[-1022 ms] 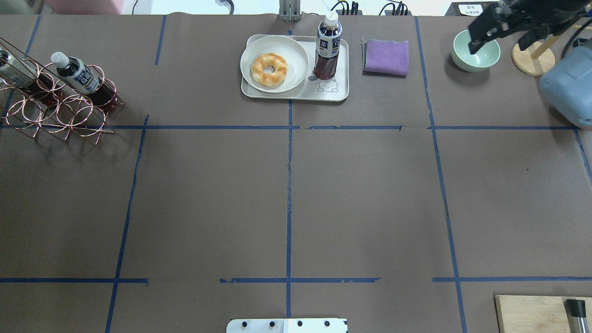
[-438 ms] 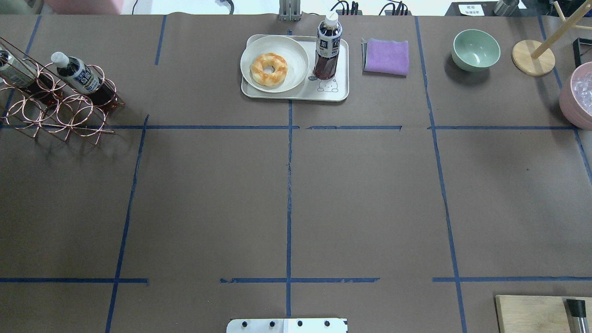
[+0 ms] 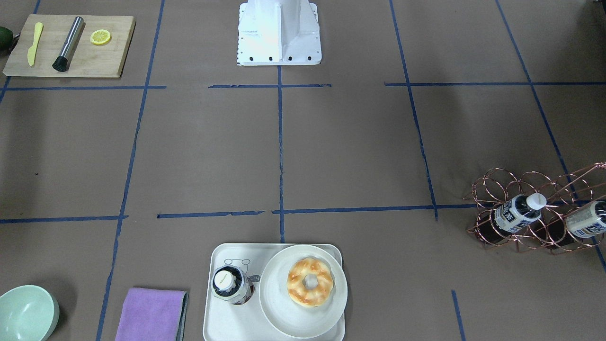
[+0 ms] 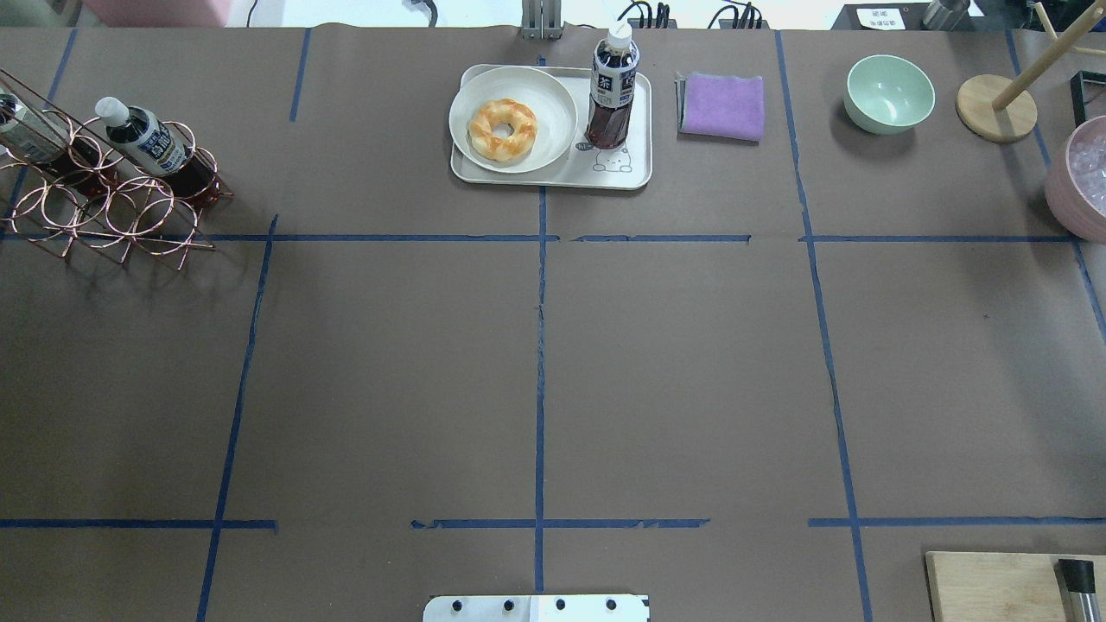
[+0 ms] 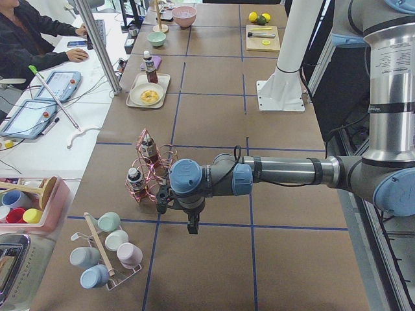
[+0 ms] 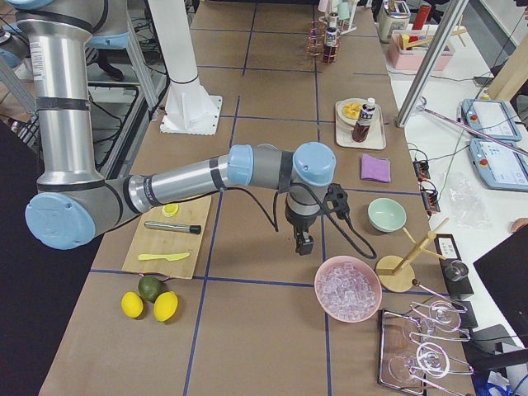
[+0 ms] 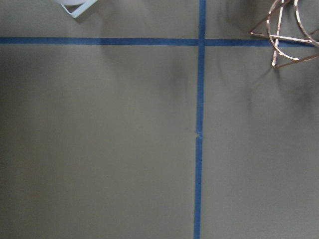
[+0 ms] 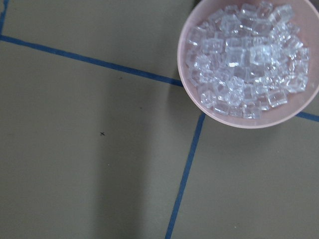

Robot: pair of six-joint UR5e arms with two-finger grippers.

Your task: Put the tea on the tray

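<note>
The tea bottle (image 4: 612,86), dark liquid with a white cap, stands upright on the right part of the cream tray (image 4: 553,177), beside a round plate with a doughnut (image 4: 502,129). In the front-facing view the bottle (image 3: 230,285) stands on the tray (image 3: 227,322) next to the bear drawing. No gripper touches it. My left gripper (image 5: 192,227) shows only in the exterior left view, pointing down near the copper rack, far from the tray. My right gripper (image 6: 304,245) shows only in the exterior right view, next to the pink ice bowl. Both are open.
A copper wire rack (image 4: 104,203) with two more bottles stands at the far left. A purple cloth (image 4: 722,105), a green bowl (image 4: 889,92), a wooden stand (image 4: 995,108) and a pink bowl of ice (image 8: 244,59) lie to the right. A cutting board (image 3: 68,45) lies near the robot's base.
A second ago my right arm and gripper hung over the green bowl at the overhead view's far right. They have since left that view. The bottle and tray have not moved.
</note>
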